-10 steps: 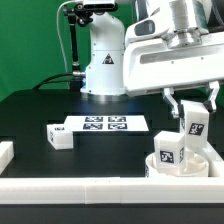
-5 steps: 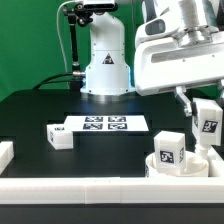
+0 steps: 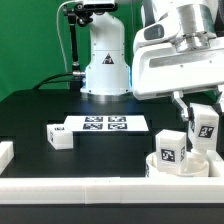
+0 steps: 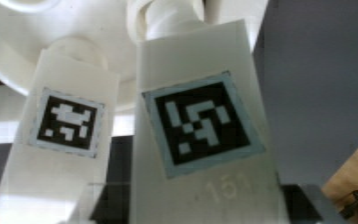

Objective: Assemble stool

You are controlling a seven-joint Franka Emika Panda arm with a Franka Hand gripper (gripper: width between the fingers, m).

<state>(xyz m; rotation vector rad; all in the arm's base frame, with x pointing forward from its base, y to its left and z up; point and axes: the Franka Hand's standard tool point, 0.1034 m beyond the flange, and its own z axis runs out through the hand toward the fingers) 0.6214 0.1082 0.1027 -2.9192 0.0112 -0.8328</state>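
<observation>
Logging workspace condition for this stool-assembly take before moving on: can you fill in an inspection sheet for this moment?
Surface: black table, edged by white border rails; marker board lies flat mid-table.
Job's things: seat at the exterior view's right, upright leg standing on it; held leg raised at the seat's edge; loose leg beside the marker board.
Clutter: nothing seen.
Grippers: gripper shut on held leg.
Cables: dark line, likely a cable, beside the robot base.
Surroundings: green backdrop.
</observation>
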